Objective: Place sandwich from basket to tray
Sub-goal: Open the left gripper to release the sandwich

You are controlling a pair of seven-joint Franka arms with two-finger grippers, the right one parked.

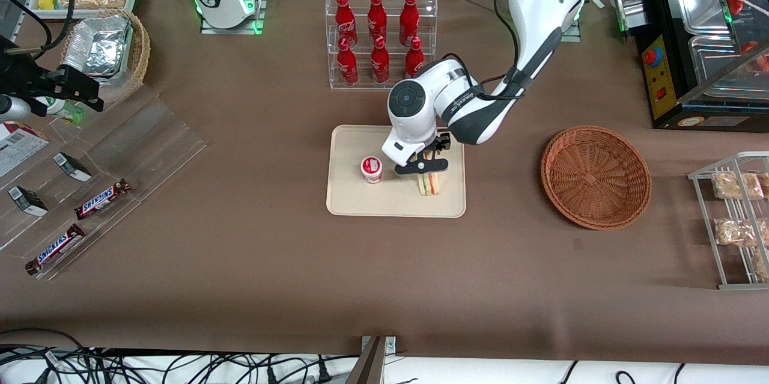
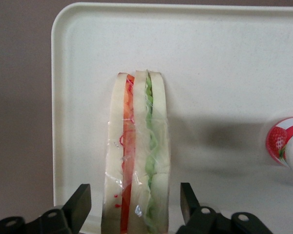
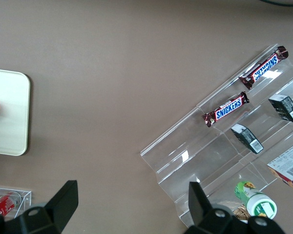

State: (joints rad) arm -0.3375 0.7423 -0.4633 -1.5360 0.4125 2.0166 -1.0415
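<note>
The sandwich (image 1: 429, 183) (image 2: 136, 161), a wrapped wedge with red and green filling, stands on its edge on the cream tray (image 1: 354, 204) (image 2: 215, 58). My gripper (image 1: 425, 164) (image 2: 135, 207) is directly over it, open, with a black finger on each side of the sandwich and a small gap to the wrap on both sides. The reddish-brown woven basket (image 1: 595, 176) sits on the table toward the working arm's end and holds nothing.
A small red-and-white yogurt cup (image 1: 372, 169) (image 2: 285, 146) stands on the tray beside the sandwich. A clear rack of red bottles (image 1: 378, 35) stands farther from the front camera than the tray. A wire rack of bagged pastries (image 1: 736, 216) is near the basket.
</note>
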